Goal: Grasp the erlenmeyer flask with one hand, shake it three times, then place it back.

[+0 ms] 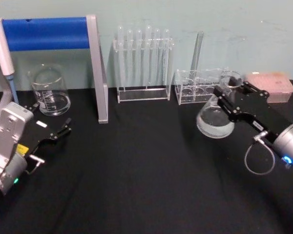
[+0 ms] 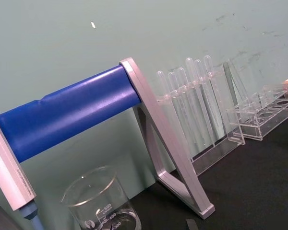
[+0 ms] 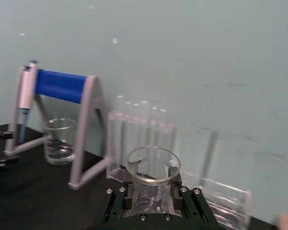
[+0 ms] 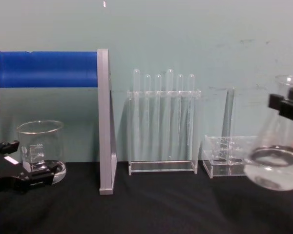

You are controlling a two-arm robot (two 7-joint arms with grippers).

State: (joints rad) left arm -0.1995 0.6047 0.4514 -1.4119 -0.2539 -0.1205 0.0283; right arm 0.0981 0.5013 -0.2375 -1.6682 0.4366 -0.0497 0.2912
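One erlenmeyer flask (image 1: 215,119) is clamped at the neck in your right gripper (image 1: 226,99), tilted above the table (image 1: 146,185). Behind it are two racks; the taller one (image 1: 143,93) holds six test tubes (image 1: 138,53). Far leftward, one beaker (image 1: 50,91) sits beside the left gripper (image 1: 58,132), which is idle with fingers spread.

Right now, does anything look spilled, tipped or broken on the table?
Nothing spilled or broken. The flask hangs tilted in the right gripper, liquid inside, and the table under it looks dry. The left gripper sits open near the beaker.

400, 300 on beaker (image 2: 93,203)
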